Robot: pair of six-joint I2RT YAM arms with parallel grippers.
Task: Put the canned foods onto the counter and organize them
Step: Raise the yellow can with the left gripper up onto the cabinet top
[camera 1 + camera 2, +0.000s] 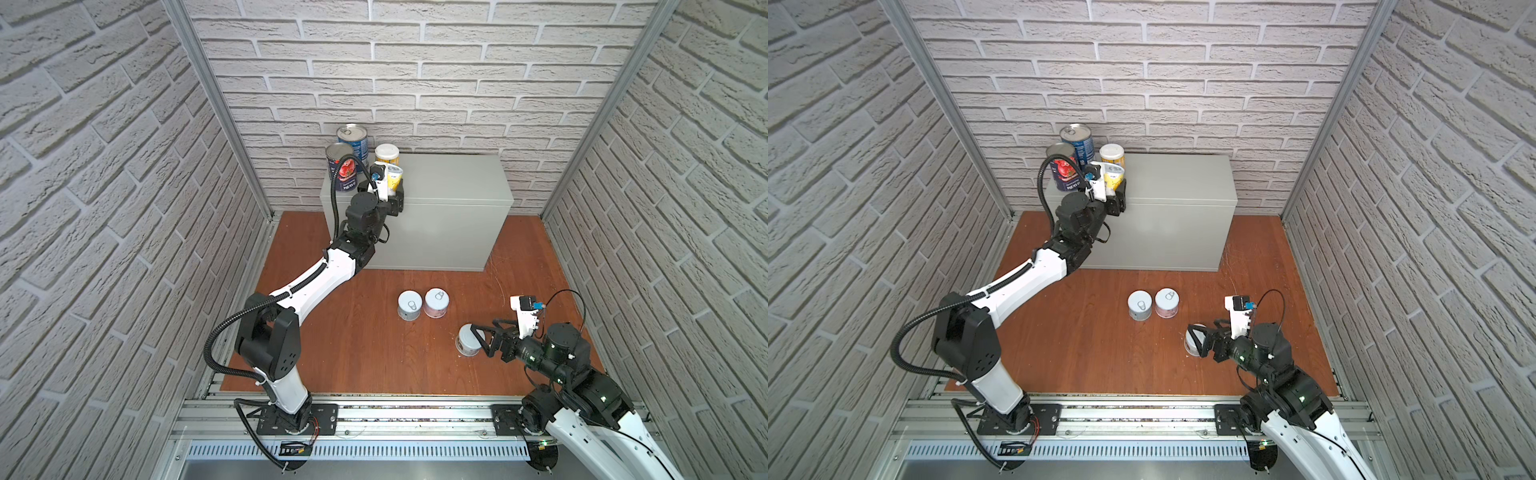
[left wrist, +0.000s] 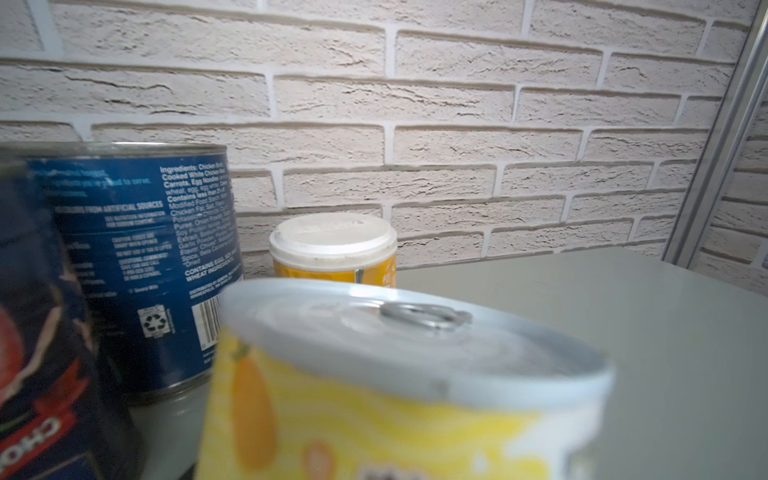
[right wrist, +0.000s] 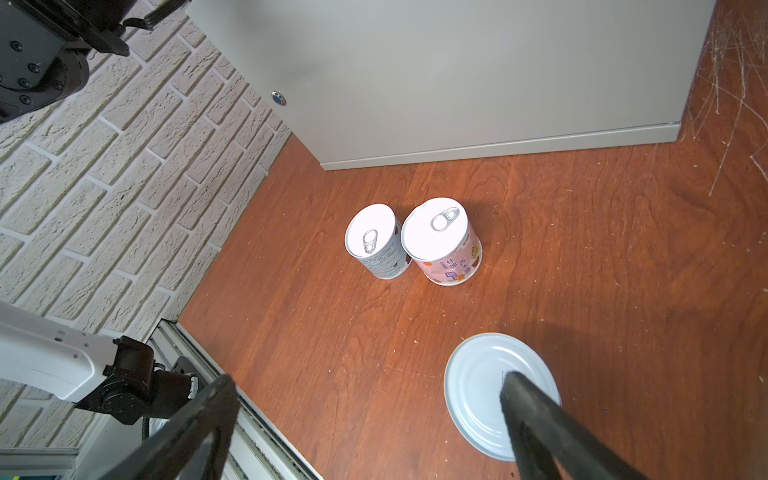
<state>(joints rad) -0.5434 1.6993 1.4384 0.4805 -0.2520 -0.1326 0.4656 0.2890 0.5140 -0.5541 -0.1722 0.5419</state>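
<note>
Status: 3 of 7 are set on the bench point(image 1: 453, 178), all at its 9 o'clock end. The blue can point(image 1: 353, 141) is at the back corner, the tomato can point(image 1: 341, 168) in front of it, and the rear yellow can point(image 1: 387, 154) just beside the blue one at its 3 o'clock.

The fourth, the front yellow can point(image 1: 395, 176), sits between the left hand's point(image 1: 384, 189) fingers near the front edge and looks tilted. Can't tell if the hand is clamped on it or loose, nor if its base is flat down.

Left on the floor point(image 1: 353, 332):
- the pale-blue can point(image 1: 409, 304) and pink can point(image 1: 436, 302), upright and touching, mid-floor
- the last can point(image 1: 465, 340) at their 4 o'clock, plain ringed end up, no pull tab

The right hand point(image 1: 480, 340) is spread wide at the last can, one finger over its top, nothing gripped.

Roughly half done, three to lift.

In the way: the left arm crosses the bench's left front, so right-arm drops likely suit the bench's 3 o'clock half. The touching pair leaves no finger gap between them.
</note>
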